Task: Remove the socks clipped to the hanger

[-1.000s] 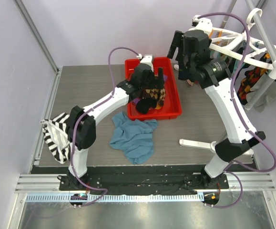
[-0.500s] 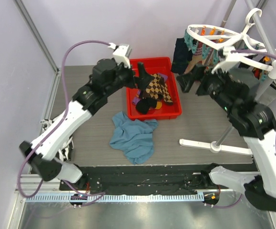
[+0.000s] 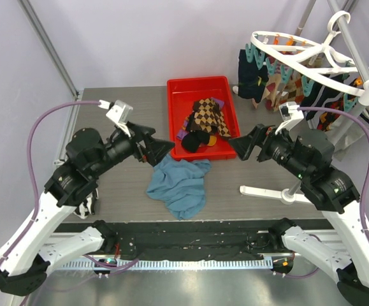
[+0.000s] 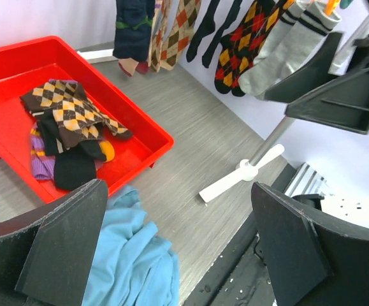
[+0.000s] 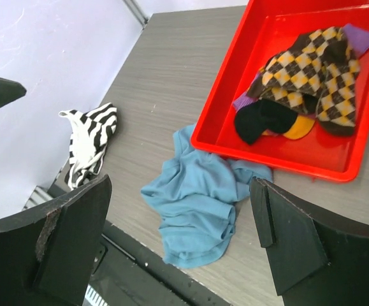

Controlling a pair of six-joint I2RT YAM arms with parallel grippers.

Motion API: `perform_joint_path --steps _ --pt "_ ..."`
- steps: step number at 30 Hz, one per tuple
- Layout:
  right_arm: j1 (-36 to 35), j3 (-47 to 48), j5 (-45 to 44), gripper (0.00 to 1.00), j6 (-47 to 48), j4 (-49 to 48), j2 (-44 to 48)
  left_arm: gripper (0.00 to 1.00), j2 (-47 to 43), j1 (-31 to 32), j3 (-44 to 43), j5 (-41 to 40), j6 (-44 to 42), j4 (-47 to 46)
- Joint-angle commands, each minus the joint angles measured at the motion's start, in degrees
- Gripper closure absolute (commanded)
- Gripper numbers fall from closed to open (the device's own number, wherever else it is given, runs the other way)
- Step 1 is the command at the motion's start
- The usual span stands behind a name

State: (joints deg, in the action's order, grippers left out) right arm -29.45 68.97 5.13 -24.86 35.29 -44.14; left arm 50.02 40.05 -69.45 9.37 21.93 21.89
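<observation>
Both arms have drawn back toward the near side of the red tray (image 3: 197, 81), the left claw (image 3: 160, 143) leaving the tray and the right claw (image 3: 241, 143) leaving the hanger (image 3: 299, 54), each wide open and empty. Several socks (image 3: 203, 121) lie in the tray. Many more hang clipped to the hanger, right of the tray, so the job looks far from done.

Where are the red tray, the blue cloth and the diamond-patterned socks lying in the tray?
red tray (image 3: 194, 90): top view, bare floor at its far end.
blue cloth (image 3: 178, 185): top view, crumpled middle.
diamond-patterned socks (image 3: 206, 115): top view, middle of the pile.
</observation>
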Motion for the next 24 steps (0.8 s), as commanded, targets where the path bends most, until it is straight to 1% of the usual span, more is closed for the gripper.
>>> perform_joint_path --steps 1,24 --pt "0.1 -1.3 3.0 0.00 -2.4 -6.9 2.2 0.00 -2.9 -0.1 2.6 -0.5 1.7 -3.0" --pt "0.0 1.3 4.0 0.00 -2.1 -6.8 2.4 0.00 -1.4 -0.1 1.5 -1.5 1.4 -1.7"
